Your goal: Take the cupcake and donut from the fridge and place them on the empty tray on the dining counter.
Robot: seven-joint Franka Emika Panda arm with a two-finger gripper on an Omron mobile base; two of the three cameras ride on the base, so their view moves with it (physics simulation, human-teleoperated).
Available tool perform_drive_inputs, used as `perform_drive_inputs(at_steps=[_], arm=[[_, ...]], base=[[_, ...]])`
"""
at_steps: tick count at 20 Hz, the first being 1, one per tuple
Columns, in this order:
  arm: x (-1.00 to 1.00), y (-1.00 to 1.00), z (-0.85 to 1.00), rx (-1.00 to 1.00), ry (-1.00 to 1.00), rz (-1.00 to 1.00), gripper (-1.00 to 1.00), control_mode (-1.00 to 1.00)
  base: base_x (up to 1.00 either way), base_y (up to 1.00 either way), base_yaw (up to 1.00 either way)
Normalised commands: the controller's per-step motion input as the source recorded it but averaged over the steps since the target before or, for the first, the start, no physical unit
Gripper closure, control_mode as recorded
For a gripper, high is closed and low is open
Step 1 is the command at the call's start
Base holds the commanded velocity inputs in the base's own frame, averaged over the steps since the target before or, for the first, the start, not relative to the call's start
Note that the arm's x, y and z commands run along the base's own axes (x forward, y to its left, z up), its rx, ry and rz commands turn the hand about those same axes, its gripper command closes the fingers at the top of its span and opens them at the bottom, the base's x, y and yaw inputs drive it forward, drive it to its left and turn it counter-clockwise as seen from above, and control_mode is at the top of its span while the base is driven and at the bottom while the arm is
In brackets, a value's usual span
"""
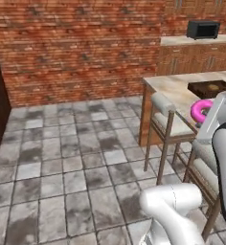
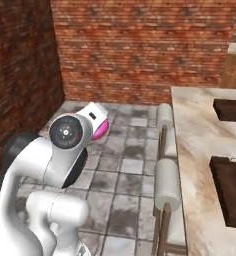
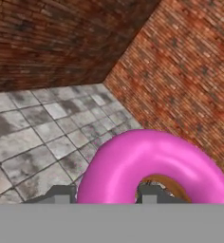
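Jaws stand narrow and closed on the donut point(image 3: 152, 163): in the hand view the two dark fingertips point(image 3: 61, 193) rise on either side of one arc of the pink ring, one outside it and one at the edge of the centre hole, so the gripper point(image 3: 107, 194) pinches through the ring wall. In the left base view the donut point(image 1: 200, 110) is carried in the air beside the white arm, in front of the near left edge of the dining counter point(image 1: 175, 88) and above a cushioned stool point(image 1: 168, 117); farther right on the counter top sits a brown tray point(image 1: 208, 88) holding a tan item. In the right base view the donut point(image 2: 101, 130) shows as a pink sliver behind the arm's wrist, over the tiled floor point(image 2: 125, 165), left of the stools point(image 2: 166, 187). Right of them, near the counter's right side, lies the dark wooden tray point(image 2: 230, 187), apparently empty. Handling judgement: the donut is probably light and soft, its icing likely slick and easily marked, so grip force should remain low. A pinch across one wall of the ring, as now, is the suitable hold. Whether the cupcake is already placed cannot be determined.
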Motion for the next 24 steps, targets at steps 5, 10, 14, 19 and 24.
perform_drive_inputs(at_steps=[5, 10, 14, 19, 24], arm=[[0.0, 0.0, 0.0, 0.0, 0.0, 0.0, 1.0, 1.0], [0.0, 0.0, 0.0, 0.0, 0.0, 0.0, 1.0, 1.0], [0.0, 0.0, 0.0, 0.0, 0.0, 0.0, 1.0, 1.0], [0.0, 0.0, 0.0, 0.0, 0.0, 0.0, 1.0, 1.0], [0.0, 0.0, 0.0, 0.0, 0.0, 0.0, 1.0, 1.0]], base=[[0.73, 0.0, -0.76], [0.44, -0.01, -0.85], [0.3, -0.04, -0.89], [0.39, 0.0, -0.9], [0.54, 0.29, -0.81]])
